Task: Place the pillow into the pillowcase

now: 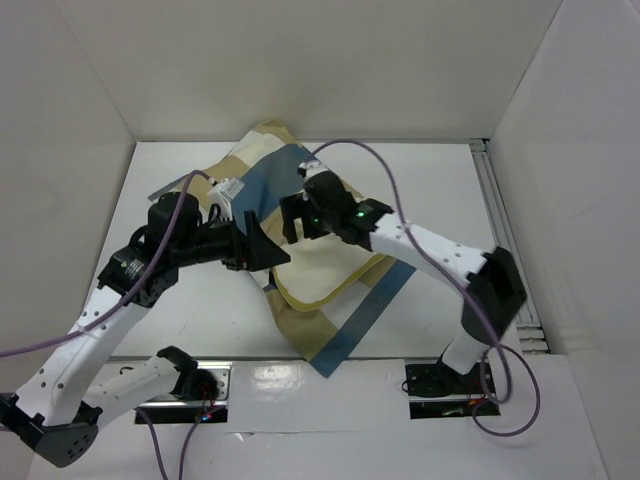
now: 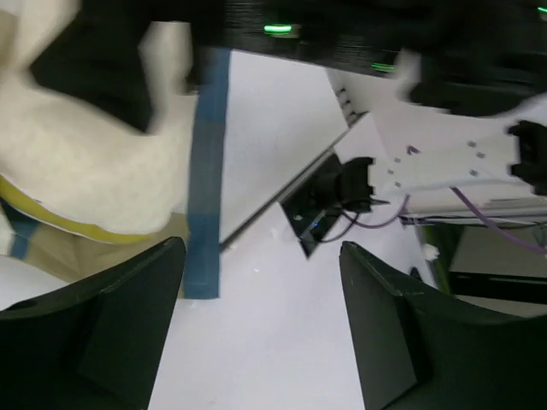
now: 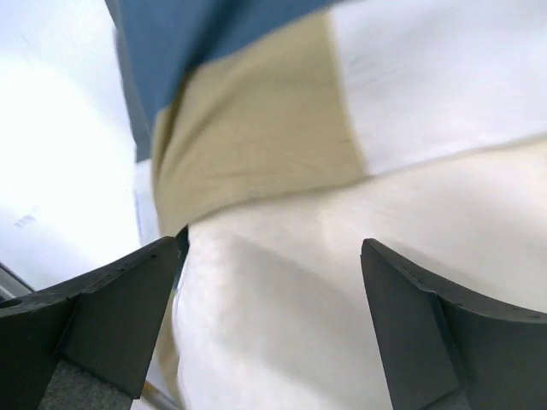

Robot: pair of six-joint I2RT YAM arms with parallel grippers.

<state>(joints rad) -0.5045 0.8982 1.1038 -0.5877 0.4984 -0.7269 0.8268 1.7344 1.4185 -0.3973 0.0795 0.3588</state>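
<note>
Two robot arms meet over bedding on a white table. The left gripper has its jaws spread wide and holds nothing. Its wrist camera shows tabletop and a blue stripe of cloth in the gap between the two dark fingers.

The right gripper also stands with its jaws wide apart. Its fingers frame the cloth without visibly pinching it, and the two grippers face each other, close together.

The pillow, plain cream with a yellow edge, lies directly under the right gripper and fills the gap between its fingers in the wrist view. For the left gripper, it lies just ahead of the fingertips and off to one side.

The pillowcase, in blue, tan and cream checks, lies under and around the pillow. Its plump far part rises beyond both grippers. A tan flap and a blue stripe spread out on the table on the near side, past the pillow's yellow edge.

The near half of the pillow shows bare. Its far end goes out of sight beneath the checked cloth close to the right gripper's fingertips, and how far in it reaches cannot be told.

A purple cable loops above the right arm.
</note>
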